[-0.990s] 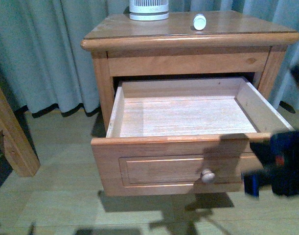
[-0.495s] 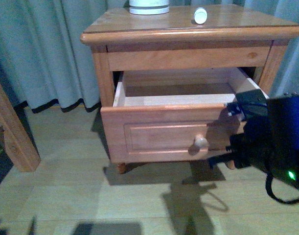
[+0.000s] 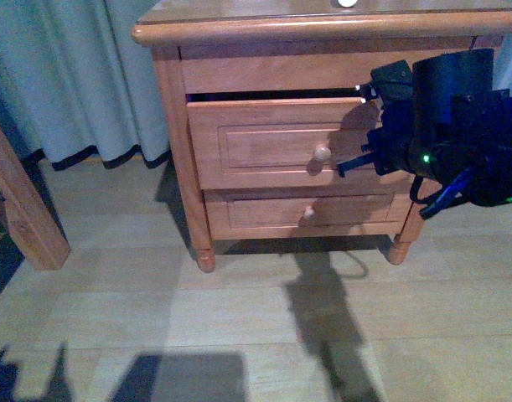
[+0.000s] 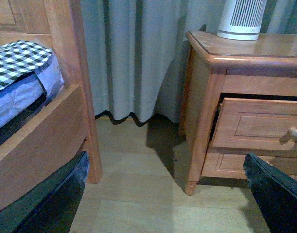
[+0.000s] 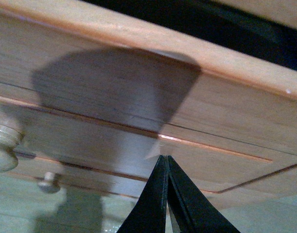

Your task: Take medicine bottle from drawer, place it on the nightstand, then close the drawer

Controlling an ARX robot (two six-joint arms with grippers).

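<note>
The nightstand [image 3: 168, 126] stands ahead. Its upper drawer [image 3: 264, 146] is pushed almost fully in, with a thin dark gap above its front. My right gripper [image 3: 349, 166] is shut and empty, with its tips pressed against the drawer's panel front [image 5: 114, 97], right of the round knob [image 3: 322, 152]. In the right wrist view the closed fingertips [image 5: 164, 162] touch the panel. The medicine bottle's white cap [image 3: 348, 2] just shows on the nightstand top at the frame's upper edge. My left gripper [image 4: 163, 213] is open and empty, low over the floor, left of the nightstand [image 4: 201, 97].
The lower drawer [image 3: 264, 213] is shut. A white ribbed device [image 4: 243, 19] stands on the nightstand top. A wooden bed frame [image 4: 65, 97] with checked bedding [image 4: 17, 58] is at the left, and its post [image 3: 21, 209] shows in the front view. A grey curtain [image 3: 80, 75] hangs behind.
The upper drawer went from wide open to almost shut. My right arm moved forward and up with it, against the drawer front. The front view now sits lower and nearer.
</note>
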